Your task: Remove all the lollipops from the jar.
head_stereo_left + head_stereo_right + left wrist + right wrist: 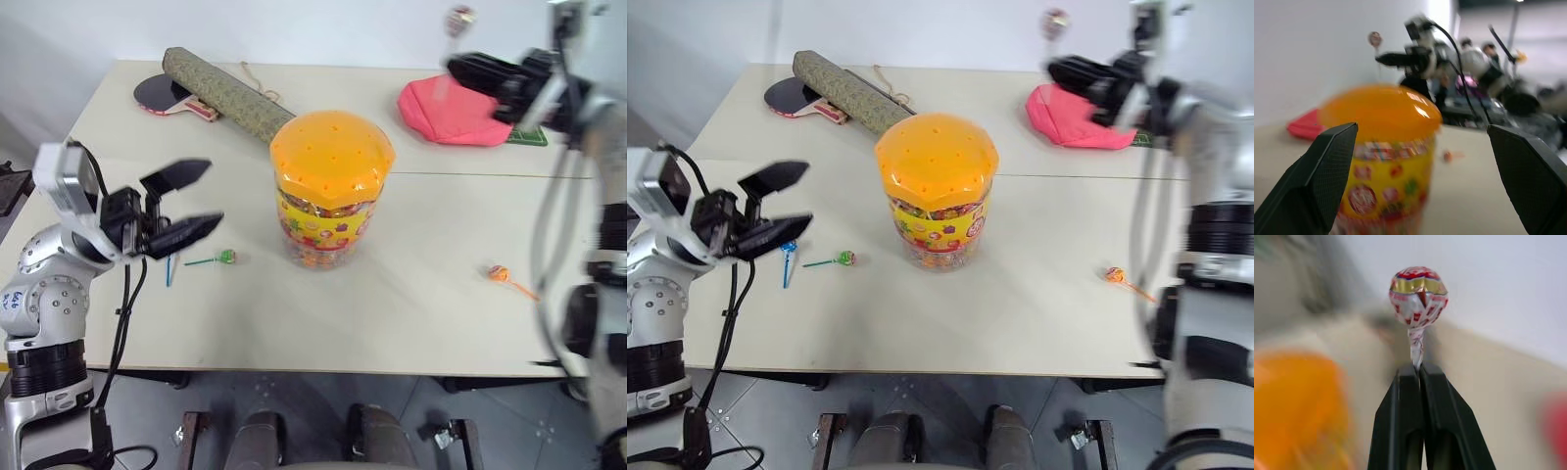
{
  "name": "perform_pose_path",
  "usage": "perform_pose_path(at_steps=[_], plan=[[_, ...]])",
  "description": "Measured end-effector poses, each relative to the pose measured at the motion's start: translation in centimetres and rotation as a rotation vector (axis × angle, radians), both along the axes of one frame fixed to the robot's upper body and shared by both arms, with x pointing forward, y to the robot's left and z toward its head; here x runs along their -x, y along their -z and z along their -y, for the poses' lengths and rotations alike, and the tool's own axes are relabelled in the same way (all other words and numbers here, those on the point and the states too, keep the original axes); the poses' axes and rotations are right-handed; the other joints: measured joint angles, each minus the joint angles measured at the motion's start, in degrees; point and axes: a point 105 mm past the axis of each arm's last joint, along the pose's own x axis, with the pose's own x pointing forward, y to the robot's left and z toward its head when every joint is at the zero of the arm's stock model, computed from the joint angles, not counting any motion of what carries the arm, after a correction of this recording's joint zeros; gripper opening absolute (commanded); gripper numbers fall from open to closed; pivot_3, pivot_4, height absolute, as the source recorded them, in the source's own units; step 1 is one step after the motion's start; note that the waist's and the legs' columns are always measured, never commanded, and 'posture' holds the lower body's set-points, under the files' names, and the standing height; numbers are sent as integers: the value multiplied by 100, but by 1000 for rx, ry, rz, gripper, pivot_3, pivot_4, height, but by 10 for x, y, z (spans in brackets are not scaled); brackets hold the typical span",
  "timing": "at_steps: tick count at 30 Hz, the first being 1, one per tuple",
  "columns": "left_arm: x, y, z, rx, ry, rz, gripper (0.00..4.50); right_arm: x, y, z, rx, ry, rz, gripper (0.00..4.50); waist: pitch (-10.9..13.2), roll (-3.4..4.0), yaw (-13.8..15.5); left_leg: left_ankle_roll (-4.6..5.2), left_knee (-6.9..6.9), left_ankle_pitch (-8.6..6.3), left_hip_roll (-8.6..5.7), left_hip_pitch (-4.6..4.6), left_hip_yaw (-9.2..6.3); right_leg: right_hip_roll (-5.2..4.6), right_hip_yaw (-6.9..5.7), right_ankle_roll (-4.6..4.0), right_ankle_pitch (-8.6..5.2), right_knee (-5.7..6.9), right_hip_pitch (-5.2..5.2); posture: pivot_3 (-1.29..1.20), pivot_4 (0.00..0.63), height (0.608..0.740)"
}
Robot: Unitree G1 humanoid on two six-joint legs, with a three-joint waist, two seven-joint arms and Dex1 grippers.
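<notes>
jar (331, 191): yellow label, print unreadable
right gripper (1419, 369): clamped on white lollipop (1418, 293)
left gripper (196, 199): fingers apart

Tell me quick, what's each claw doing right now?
Left claw: open, empty, beside the jar.
Right claw: shut on a lollipop stick, held up in the air.

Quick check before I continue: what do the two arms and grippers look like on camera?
Both arms are silver-grey metal with black joint sections and loose black cables. Each gripper, left gripper and right gripper, has two black tapered fingers with textured faces. The left arm carries a white wrist block and blue handwritten marks.
</notes>
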Motion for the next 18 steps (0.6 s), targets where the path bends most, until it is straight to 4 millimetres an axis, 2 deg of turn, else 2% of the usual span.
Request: perform_pose_path(at_steps=[1,3,6,8,11,13,14,18], plan=[[1,5,2,-23,17,0,4500,0,9,14,58,64,-39,31,0,0,-5,-1,-1,0,3,1,2,3,0,0,0,-2,0,0,150,740],[5,18,12,-91,84,-2,4500,4,42,47,192,192,-162,31,0,0,-20,-1,-2,-1,5,4,17,4,7,0,0,-10,0,0,150,740],[9,40,17,-157,127,-34,4500,22,112,95,364,324,-407,31,1,1,-10,0,0,-1,6,3,32,4,14,0,0,-19,-3,0,150,740],[9,42,18,-176,129,-21,4500,31,144,106,437,327,-497,31,4,9,-29,1,4,0,8,4,48,3,26,0,0,-19,-10,0,150,740],[6,45,17,-206,124,3,4500,46,179,117,515,309,-567,31,1,13,-20,2,8,0,9,15,52,3,32,0,0,-5,-8,0,150,740],[1,52,12,-216,89,-15,4500,52,199,124,550,297,-590,31,2,15,-7,2,10,0,8,14,56,2,36,0,0,-4,-8,0,150,740],[-1,54,10,-219,79,-22,4500,53,204,126,548,296,-596,231,3,17,-12,2,12,0,8,15,59,2,39,0,0,-3,-9,0,150,740],[0,59,7,-240,60,-28,4500,51,192,130,481,318,-543,1304,3,17,-7,2,12,0,12,17,54,3,37,0,0,2,-9,0,150,740]])
